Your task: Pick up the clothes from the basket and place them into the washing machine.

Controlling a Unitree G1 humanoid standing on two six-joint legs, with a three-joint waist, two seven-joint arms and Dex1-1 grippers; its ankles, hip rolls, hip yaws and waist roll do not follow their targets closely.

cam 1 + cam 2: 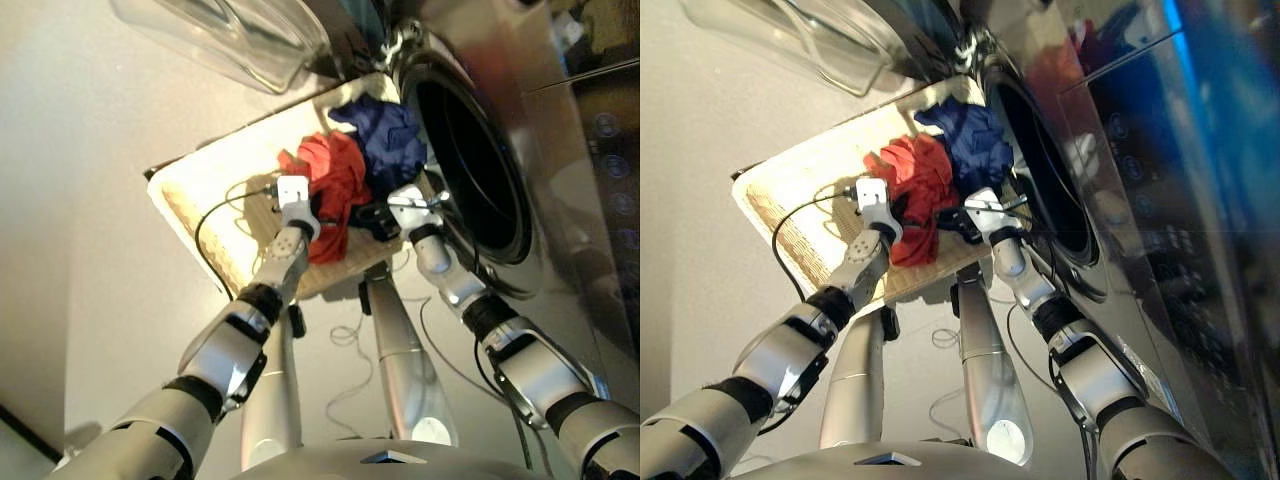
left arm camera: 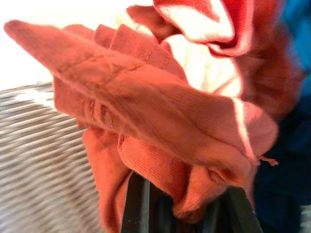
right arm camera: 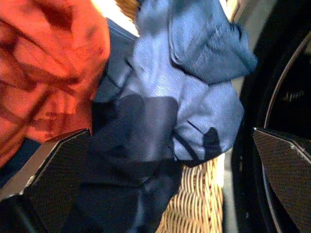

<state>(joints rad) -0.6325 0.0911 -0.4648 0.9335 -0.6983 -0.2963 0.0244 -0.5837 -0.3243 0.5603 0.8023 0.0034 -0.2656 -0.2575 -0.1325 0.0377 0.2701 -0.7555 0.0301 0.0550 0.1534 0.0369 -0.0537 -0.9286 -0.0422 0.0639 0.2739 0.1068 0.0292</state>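
The pale wicker basket lies on the floor in front of the washing machine, whose round drum hole stands open. A coral-red garment and a navy blue one are heaped at the basket's end nearest the drum. My left gripper is shut on a bunched fold of the red garment, which fills the space between its fingers. My right gripper is open over the basket's corner by the drum, with the navy cloth lying between its wide-spread fingers.
The machine's glass porthole door is swung open beyond the basket's far side. A black cable loops across the basket's bare wicker, and thin cords trail on the floor. The drum's rim sits right beside my right gripper.
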